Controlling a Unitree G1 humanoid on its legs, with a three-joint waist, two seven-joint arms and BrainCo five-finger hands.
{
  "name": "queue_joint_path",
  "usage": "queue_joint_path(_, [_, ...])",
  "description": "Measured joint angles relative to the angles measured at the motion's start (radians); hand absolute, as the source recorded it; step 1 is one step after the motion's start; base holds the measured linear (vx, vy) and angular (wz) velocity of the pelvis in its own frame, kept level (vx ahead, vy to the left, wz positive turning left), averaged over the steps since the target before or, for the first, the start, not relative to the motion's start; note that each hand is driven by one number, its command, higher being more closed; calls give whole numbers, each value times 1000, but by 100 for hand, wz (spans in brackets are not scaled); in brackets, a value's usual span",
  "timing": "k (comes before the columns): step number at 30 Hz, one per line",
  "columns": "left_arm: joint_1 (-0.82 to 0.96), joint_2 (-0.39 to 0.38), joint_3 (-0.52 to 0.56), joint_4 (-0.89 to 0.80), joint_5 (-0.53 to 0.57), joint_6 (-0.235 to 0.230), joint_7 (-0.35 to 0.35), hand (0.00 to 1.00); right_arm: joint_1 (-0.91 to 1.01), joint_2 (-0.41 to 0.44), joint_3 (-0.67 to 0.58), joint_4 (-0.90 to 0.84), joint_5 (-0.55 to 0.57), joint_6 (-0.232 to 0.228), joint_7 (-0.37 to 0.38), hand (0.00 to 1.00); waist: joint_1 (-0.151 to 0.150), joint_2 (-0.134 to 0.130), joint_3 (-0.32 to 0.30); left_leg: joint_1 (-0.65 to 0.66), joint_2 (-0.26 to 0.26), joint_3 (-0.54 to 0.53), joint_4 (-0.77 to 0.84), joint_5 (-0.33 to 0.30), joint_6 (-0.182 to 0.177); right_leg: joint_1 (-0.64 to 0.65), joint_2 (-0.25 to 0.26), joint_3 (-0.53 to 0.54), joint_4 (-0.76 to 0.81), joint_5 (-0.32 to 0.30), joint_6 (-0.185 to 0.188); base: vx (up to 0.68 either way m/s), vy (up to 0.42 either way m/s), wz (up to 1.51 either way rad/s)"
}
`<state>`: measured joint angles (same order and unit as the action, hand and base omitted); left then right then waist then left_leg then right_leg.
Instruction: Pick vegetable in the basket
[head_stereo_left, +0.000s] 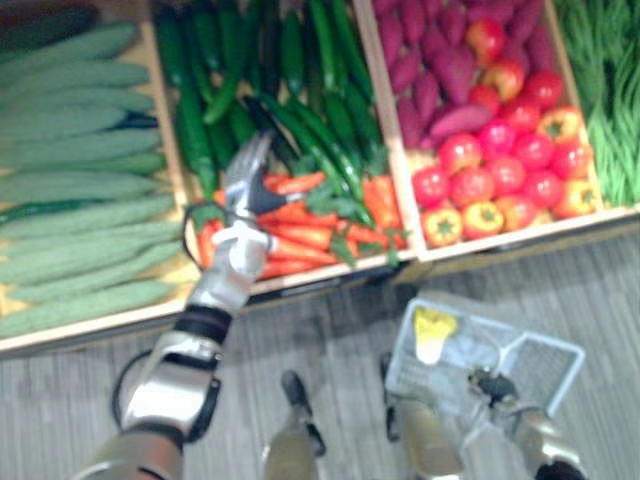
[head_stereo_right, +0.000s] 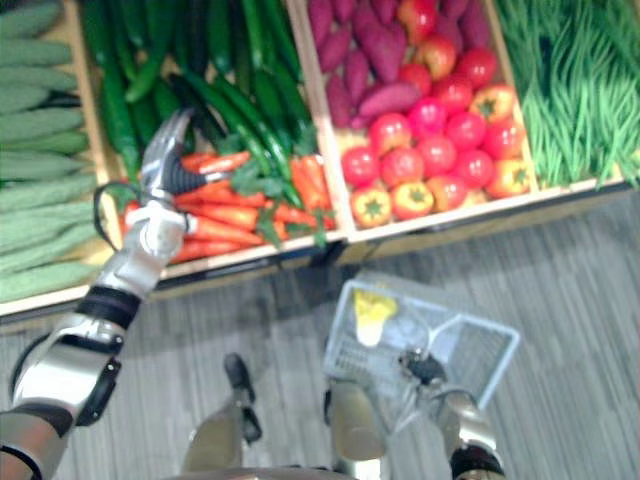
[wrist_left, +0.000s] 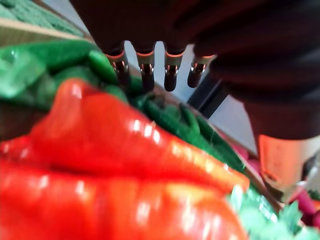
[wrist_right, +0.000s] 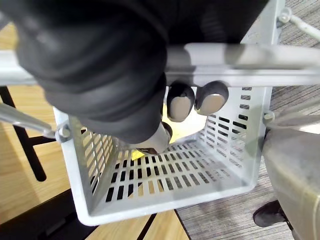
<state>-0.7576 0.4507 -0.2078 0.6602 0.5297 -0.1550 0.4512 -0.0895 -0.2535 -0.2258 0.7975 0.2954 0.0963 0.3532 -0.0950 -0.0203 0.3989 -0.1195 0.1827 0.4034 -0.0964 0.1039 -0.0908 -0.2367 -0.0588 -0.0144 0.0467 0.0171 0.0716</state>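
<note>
Reaching w/ left robot hand over the carrots at the front of the middle wooden bin. Fingers straight in a row, thumb apart, nothing btwn them: released, not grasping yet. Hovering v. close above the top carrot; contact not clear. Prob. kept open so as to drop over one carrot & close round it. Fingers crosswise to the carrots' length, handy for a wrap round the body.

Gripping basket handle w/ right robot hand: fingers curled round the bar, clenched on it. Carrying the pale plastic basket low, in front of the bins & off to the right, above the grey floor. Likely held there to keep its mouth up & within the other arm's reach for a drop-in. Already inside: a yellow item near one end, type hard to tell.

Target veg, judging by the reach: a carrot, lying in the bin w/ the rest, not lifted. Around it: dark green cucumbers behind, pale green bumpy veg in the next bin left, red tomatoes to the right.

Stage: pre-grasp. Risks: glossy stacked carrots & tangled leafy tops; could slip or drag a neighbour out.
</note>
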Motion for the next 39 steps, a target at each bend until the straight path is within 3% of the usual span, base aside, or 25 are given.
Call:
queue_joint_path(1, [-9, 1, 1, 3, 3, 3, -2, 0, -2, -8, -1, -1, 2, 0, 1, 100, -9, 7, 8, 0, 2, 1, 0, 0, 0, -1, 2, 0, 2, 0, 0, 17, -29, -5])
queue_joint_path(2, [-35, 1, 0, 23, 3, 4, -9, 100, -2, -12, 0, -5, 23, 0, 4, 100, -10, 8, 10, 0, 3, 2, 0, 0, 0, -4, 3, 3, 6, 0, 0, 23, -19, -5])
queue_joint_path(8, [-113, 1, 5, 59, 26, 14, -33, 100, -5, -15, -1, -7, 58, 1, 8, 100, -11, 3, 19, -29, -14, 21, 0, 0, 0, -43, -13, 19, 10, 2, 3, 0, 13, -3])
queue_joint_path(14, [-153, 2, 7, 65, 35, 79, -77, 100, -8, -26, -2, -9, 60, 2, 28, 100, -10, 2, 19, -33, -24, 25, 0, 0, 0, -57, -23, 20, 28, 2, 5, -9, 14, 1])
queue_joint_path(19, [-154, 2, 5, 101, 23, 83, -95, 100, -11, -35, -2, -18, 59, 2, 34, 100, -11, 3, 20, -33, -26, 26, 0, 0, 0, -60, -26, 20, 35, 4, 8, -9, 5, 1])
queue_joint_path(24, [-132, 3, -6, 53, 43, 36, 28, 100, 1, -32, -5, -37, 58, -1, 30, 100, -9, 6, 18, -33, -32, 24, 0, 0, 0, -59, -35, 11, 40, 4, 10, 11, 6, 3])
queue_joint_path(28, [-65, 22, -4, -175, 98, -14, 118, 100, 25, -2, -30, -35, 55, -20, 0, 100, -3, 11, 15, 3, -35, 19, 0, 0, 0, -15, -40, -10, 40, 4, 10, 59, 11, 10])
queue_joint_path(29, [-31, 23, 0, -254, 122, -44, 141, 100, 46, 5, -44, -35, 55, -26, -5, 100, 0, 24, 8, 32, -36, 16, 0, 0, 0, 22, -43, -23, 35, 4, 10, 53, 10, 16])
queue_joint_path(35, [161, 23, 35, -439, 154, -148, 167, 100, 110, 11, -94, 4, 19, -36, -43, 100, -1, 87, -73, 93, -49, -6, -1, 0, 0, 116, -53, -62, 11, -6, 21, 34, 16, 18])
queue_joint_path(39, [325, 12, 21, -532, 153, -206, 157, 100, 162, 42, -84, 2, -12, -36, -77, 100, -4, 93, -155, 126, -36, -2, -1, -19, -1, 164, -40, -72, -19, -6, 21, -3, -2, 1])
